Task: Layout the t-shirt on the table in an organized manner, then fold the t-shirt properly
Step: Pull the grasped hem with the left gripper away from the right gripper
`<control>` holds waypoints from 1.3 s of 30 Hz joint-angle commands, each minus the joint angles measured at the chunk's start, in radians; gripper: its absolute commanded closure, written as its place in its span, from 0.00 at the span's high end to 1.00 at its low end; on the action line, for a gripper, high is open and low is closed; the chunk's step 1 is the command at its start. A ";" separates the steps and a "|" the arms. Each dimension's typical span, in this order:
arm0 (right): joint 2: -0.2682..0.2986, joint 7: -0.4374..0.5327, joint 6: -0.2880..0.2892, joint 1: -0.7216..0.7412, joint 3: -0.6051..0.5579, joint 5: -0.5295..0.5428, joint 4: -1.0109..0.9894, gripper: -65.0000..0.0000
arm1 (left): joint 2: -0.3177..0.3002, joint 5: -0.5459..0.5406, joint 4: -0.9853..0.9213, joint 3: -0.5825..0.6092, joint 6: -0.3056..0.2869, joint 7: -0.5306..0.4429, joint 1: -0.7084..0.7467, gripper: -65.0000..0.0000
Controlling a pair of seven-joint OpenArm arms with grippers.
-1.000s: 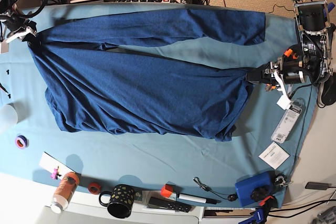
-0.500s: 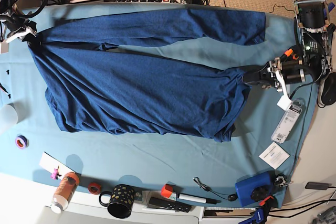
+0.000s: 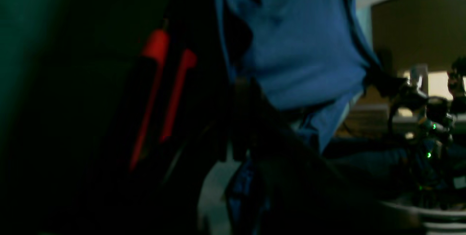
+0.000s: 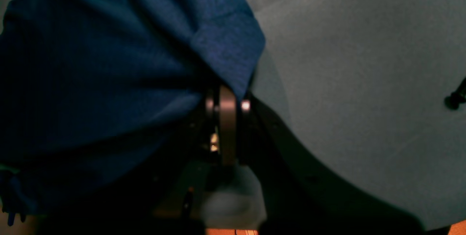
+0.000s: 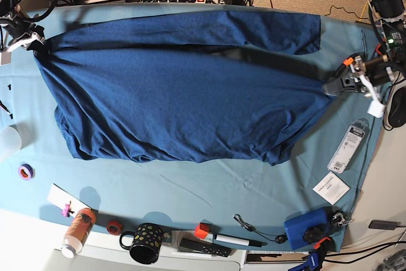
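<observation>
T-shirt [image 5: 177, 99] hangs stretched between left gripper [image 5: 335, 87] and right gripper [image 5: 37, 41], both clamped on fabric; laying-out step, next lower it flat onto the tabletop [image 5: 209, 195].

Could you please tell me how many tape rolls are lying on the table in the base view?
2: a purple tape roll near the left edge, a red tape roll beside the black mug. Others may be hidden.

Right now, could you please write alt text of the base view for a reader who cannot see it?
A dark blue t-shirt is stretched across the teal table between two shut grippers, the left gripper and the right gripper. A mug and small clutter line the near edge.
</observation>
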 commanded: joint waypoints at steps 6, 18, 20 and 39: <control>0.025 0.018 0.006 0.005 0.004 0.020 0.016 0.00 | -0.026 -0.025 0.015 -0.012 -0.001 -0.010 0.039 0.00; 0.025 0.020 0.006 0.005 0.004 0.020 0.016 0.00 | 0.000 -0.025 0.015 -0.012 -0.001 -0.010 0.059 0.00; 0.025 0.021 0.006 0.006 0.004 0.020 0.016 0.00 | 0.012 -0.025 0.015 -0.010 -0.001 -0.010 0.053 0.00; 0.025 0.019 0.006 0.005 0.004 0.020 0.016 0.00 | 0.003 -0.025 0.014 -0.010 -0.001 -0.010 0.050 0.46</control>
